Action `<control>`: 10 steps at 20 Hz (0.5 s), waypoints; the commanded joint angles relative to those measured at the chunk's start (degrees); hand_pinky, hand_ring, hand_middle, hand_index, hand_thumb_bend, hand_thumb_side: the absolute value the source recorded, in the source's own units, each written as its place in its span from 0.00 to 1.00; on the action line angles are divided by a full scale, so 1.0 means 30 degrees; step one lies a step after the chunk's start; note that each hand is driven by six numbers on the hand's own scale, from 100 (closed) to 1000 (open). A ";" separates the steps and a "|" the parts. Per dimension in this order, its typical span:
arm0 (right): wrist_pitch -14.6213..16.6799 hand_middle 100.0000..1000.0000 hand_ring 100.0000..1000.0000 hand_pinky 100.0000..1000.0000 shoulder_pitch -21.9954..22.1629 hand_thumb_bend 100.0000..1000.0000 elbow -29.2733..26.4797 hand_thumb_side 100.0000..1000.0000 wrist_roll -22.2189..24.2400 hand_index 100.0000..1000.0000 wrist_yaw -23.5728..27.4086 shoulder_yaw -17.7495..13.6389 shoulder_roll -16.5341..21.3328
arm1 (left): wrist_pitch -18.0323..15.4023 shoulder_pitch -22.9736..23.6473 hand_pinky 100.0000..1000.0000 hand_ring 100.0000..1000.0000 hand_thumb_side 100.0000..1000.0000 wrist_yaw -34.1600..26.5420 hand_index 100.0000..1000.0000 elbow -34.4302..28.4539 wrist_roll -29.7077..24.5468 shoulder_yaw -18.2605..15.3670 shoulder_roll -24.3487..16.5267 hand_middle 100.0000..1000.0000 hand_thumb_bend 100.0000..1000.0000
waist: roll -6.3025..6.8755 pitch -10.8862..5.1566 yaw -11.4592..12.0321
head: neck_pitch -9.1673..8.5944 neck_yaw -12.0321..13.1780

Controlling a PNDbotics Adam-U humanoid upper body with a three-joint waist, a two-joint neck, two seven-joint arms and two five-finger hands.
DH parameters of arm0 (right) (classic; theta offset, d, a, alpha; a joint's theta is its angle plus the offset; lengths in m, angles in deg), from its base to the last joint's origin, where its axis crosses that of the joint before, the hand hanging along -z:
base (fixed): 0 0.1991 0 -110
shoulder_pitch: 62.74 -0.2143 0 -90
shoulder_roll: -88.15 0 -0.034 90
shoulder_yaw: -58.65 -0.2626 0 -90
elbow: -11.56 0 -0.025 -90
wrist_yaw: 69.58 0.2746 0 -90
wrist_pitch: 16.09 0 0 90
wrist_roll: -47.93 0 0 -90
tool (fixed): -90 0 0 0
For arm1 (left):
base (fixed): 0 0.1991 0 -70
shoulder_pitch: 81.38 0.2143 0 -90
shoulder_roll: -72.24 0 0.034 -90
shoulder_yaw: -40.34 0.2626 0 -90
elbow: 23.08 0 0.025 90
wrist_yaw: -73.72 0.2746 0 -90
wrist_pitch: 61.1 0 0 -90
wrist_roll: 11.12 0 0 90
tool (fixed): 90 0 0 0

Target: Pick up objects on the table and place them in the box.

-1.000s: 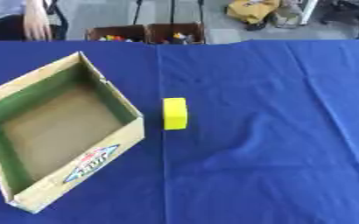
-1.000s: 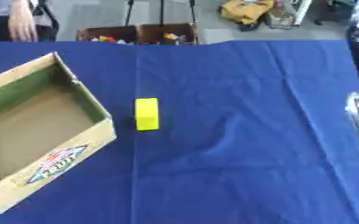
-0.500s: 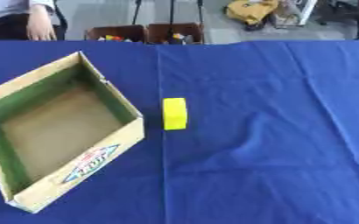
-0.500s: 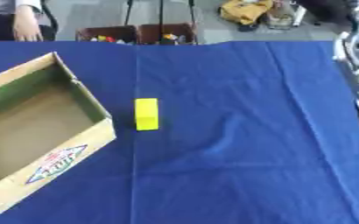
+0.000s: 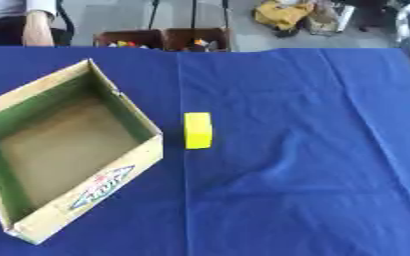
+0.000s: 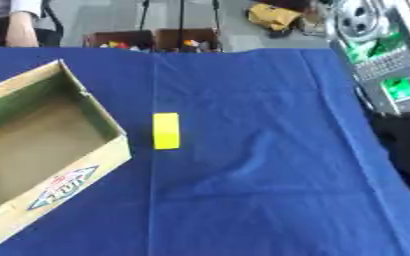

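Note:
A yellow block (image 5: pixel 198 130) lies flat on the blue tablecloth (image 5: pixel 305 150), just right of the box and apart from it. The open cardboard box (image 5: pixel 121 167) sits askew at the left, green inside its walls, with nothing in it. My right arm (image 6: pixel 375 55) shows along the right edge in the right eye view as a silver joint, green parts and a black section lower down. It is well clear of the block, and its hand does not show. No part of my left arm or hand appears in either view.
Beyond the table's far edge stand two brown bins (image 5: pixel 160 40) holding small colourful things. A yellow bag (image 5: pixel 283 12) lies on the floor behind them. A person's forearm (image 5: pixel 38 27) hangs at the far left, off the table.
My right arm has come further into the right eye view and now reaches up its right edge. The block and box have not moved.

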 commanded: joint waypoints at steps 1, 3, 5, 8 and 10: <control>0.0355 0.88 0.87 0.79 -0.0865 0.30 0.1521 0.89 0.1146 0.87 -0.0833 0.0383 -0.0391 | -0.0020 -0.0214 0.72 0.89 0.96 -0.0103 0.94 -0.0281 -0.0108 -0.0035 -0.0367 0.88 0.00 | -0.0289 -0.0849 0.0088 | 0.0094 -0.0119; 0.0602 0.88 0.88 0.79 -0.1267 0.32 0.2645 0.89 0.1731 0.88 -0.1090 0.0653 -0.0829 | -0.0018 -0.0231 0.72 0.89 0.96 -0.0122 0.94 -0.0281 -0.0143 -0.0012 -0.0364 0.88 0.00 | -0.0301 -0.0857 0.0140 | 0.0108 -0.0164; 0.0903 0.89 0.88 0.80 -0.1574 0.36 0.3709 0.88 0.2247 0.88 -0.1326 0.0878 -0.1249 | -0.0003 -0.0254 0.72 0.89 0.96 -0.0148 0.94 -0.0281 -0.0166 0.0002 -0.0348 0.88 0.00 | -0.0315 -0.0862 0.0173 | 0.0113 -0.0219; 0.1328 0.88 0.88 0.81 -0.1870 0.46 0.4959 0.87 0.2957 0.89 -0.1460 0.1089 -0.1809 | 0.0001 -0.0302 0.72 0.89 0.96 -0.0175 0.94 -0.0281 -0.0203 0.0028 -0.0323 0.88 0.00 | -0.0316 -0.0838 0.0229 | 0.0096 -0.0268; 0.1636 0.88 0.88 0.81 -0.1961 0.51 0.5478 0.86 0.3467 0.90 -0.1457 0.1182 -0.2028 | 0.0000 -0.0320 0.72 0.89 0.96 -0.0181 0.94 -0.0281 -0.0219 0.0031 -0.0318 0.88 0.00 | -0.0309 -0.0817 0.0263 | 0.0095 -0.0282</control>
